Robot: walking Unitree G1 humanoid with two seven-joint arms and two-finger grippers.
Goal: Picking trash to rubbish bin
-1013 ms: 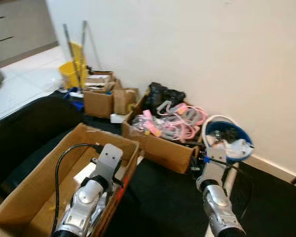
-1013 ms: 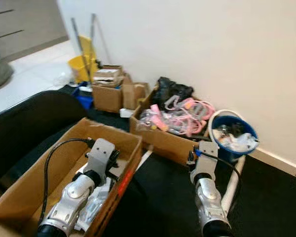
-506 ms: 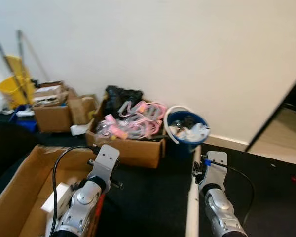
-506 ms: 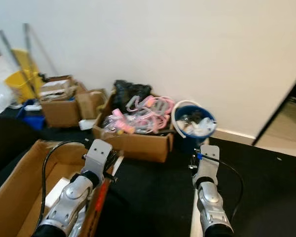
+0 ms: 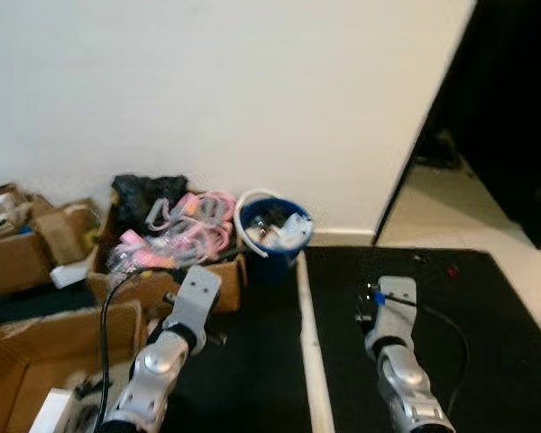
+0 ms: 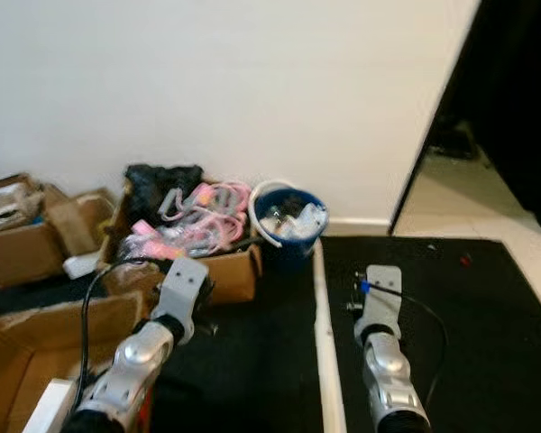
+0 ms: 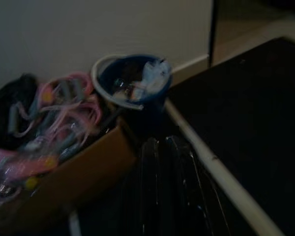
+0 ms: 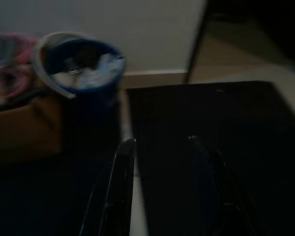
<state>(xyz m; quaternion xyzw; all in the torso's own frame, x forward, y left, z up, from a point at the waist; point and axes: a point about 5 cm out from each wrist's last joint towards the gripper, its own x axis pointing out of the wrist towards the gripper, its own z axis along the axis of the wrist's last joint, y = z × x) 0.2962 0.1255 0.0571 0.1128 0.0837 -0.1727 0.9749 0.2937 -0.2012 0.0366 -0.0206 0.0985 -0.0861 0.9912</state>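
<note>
Head views: blue bin [image 5: 272, 236] full of trash, against wall, just beside cardboard box [image 5: 162, 280] of pink clutter; both arms low, short of it.
Left wrist: left gripper [image 7: 164, 162] fingers nearly together, empty; bin just beyond tips.
Right wrist: right gripper [image 8: 160, 162] fingers parted, empty, above black mat [image 8: 211, 113]; bin ahead, off to side.

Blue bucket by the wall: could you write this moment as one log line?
blue bucket: holds trash, against wall | cardboard box: pink items, beside it | left gripper: shut, empty | right gripper: open, empty
</note>
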